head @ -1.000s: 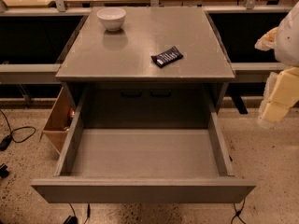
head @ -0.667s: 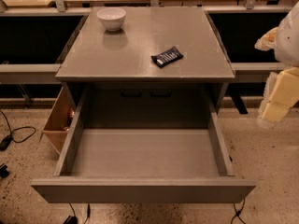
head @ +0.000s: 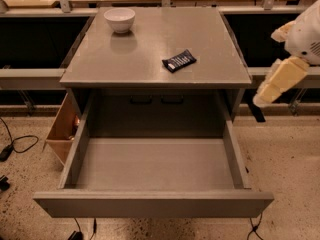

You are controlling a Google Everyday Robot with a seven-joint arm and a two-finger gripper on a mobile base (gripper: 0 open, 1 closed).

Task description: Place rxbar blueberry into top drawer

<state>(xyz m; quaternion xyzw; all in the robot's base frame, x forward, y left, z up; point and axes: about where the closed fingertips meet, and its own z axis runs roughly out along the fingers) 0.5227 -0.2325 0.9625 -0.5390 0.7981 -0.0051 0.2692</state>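
— Where is the rxbar blueberry (head: 179,60)?

— On the cabinet top (head: 150,44), right of the middle and towards the front edge. It lies flat and askew, the white label patch at its left end (the wrapper itself is dark, nearly black).

— And the top drawer (head: 150,203)?

— Pulled out towards the camera, its plain front panel lowest in the view. The grey bottom and both side walls are in plain sight. The bar is not in it.

— The gripper?

— The gripper (head: 269,90) hangs in the air off the cabinet's right side, past the front right corner and above the floor. It is a cream-coloured piece slanting down and to the left from the white arm (head: 306,34). It touches nothing. It is released, not clenched.

— Anything else about?

— A white bowl (head: 119,19) stands near the back left corner of the top, well apart from the bar. A tan wooden box (head: 62,129) sits on the floor against the cabinet's left side, just beside the drawer's left wall.
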